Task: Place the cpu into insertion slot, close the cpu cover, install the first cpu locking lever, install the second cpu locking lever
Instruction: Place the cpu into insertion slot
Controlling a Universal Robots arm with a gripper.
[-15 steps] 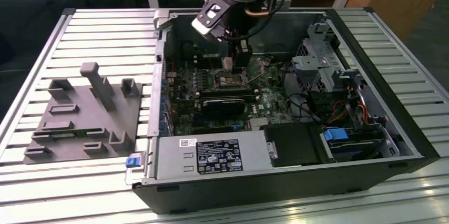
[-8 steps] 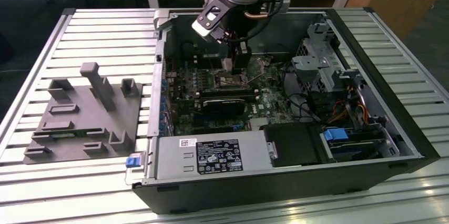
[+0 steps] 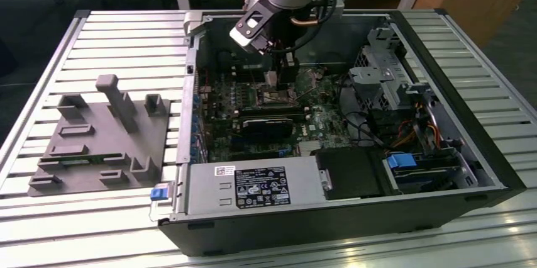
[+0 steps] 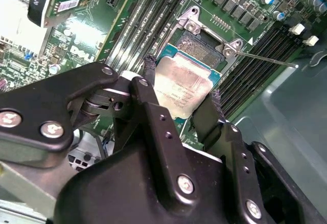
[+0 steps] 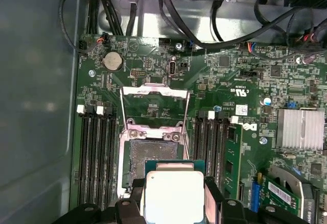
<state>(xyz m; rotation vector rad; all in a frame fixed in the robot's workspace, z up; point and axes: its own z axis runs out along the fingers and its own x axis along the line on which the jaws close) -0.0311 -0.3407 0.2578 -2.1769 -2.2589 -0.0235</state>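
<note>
My gripper (image 4: pixel 181 83) is shut on the cpu (image 4: pixel 185 89), a silvery square chip with a green edge, one black finger on each of two opposite sides. In the first wrist view the cpu (image 5: pixel 173 193) hangs just over the near edge of the open insertion slot (image 5: pixel 153 155), whose dark contact field is bare. The cpu cover (image 5: pixel 153 90), a thin metal frame, stands flipped open on the far side of the slot. A thin locking lever (image 4: pixel 265 59) sticks out from the slot's corner. In the exterior view the gripper (image 3: pixel 281 73) reaches down into the computer case (image 3: pixel 470 148) over the motherboard.
Memory slots (image 5: pixel 97 152) flank the socket on both sides. A black module (image 3: pixel 268 126) and a grey power supply (image 3: pixel 251 186) lie towards the case front. Cables (image 5: pixel 168 9) hang past the board's far edge. A grey fixture (image 3: pixel 100 136) sits outside at the exterior view's left.
</note>
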